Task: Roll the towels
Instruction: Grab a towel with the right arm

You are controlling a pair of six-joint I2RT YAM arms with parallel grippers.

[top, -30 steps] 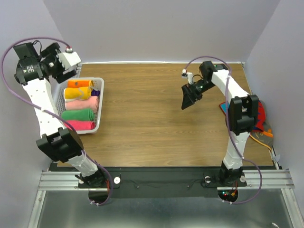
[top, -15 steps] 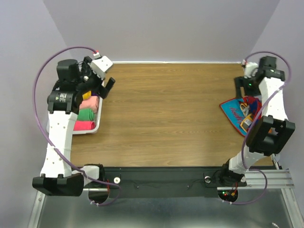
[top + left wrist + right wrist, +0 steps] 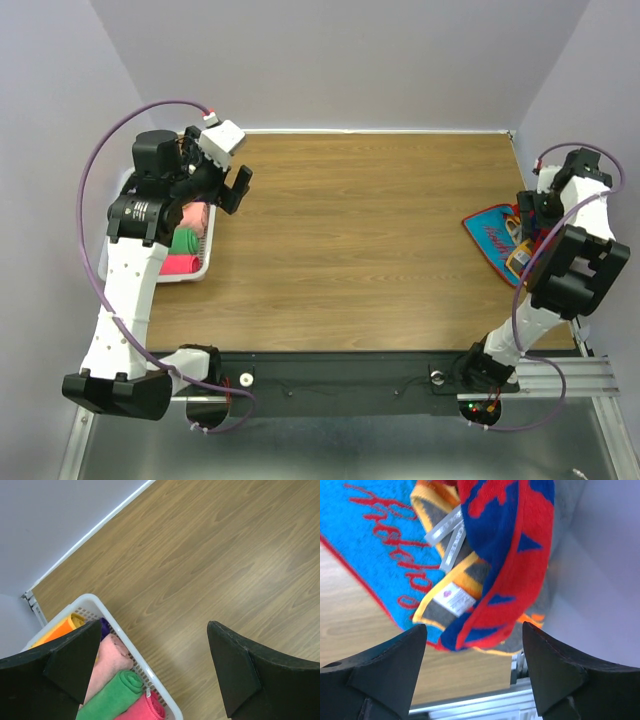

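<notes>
A pile of unrolled towels lies at the table's right edge: a blue towel [image 3: 488,234] with red script, also in the right wrist view [image 3: 375,540], a red-and-blue towel [image 3: 505,550] and a grey towel with a yellow border [image 3: 442,587]. My right gripper [image 3: 528,212] is open and empty, just above the pile [image 3: 474,626]. My left gripper [image 3: 232,190] is open and empty, above the table beside the white basket [image 3: 197,268]. The basket [image 3: 125,645] holds rolled towels: orange [image 3: 57,630], pink [image 3: 107,662], green [image 3: 112,695] and hot pink [image 3: 145,707].
A purple roll [image 3: 105,627] shows partly behind my left finger. The metal rail [image 3: 470,705] of the table's near edge runs just below the pile. The side wall stands close to the right of the pile.
My right arm has swung to the right from the middle of the table, over the towel pile. My left gripper has shifted a little to the right, past the basket's rim.
</notes>
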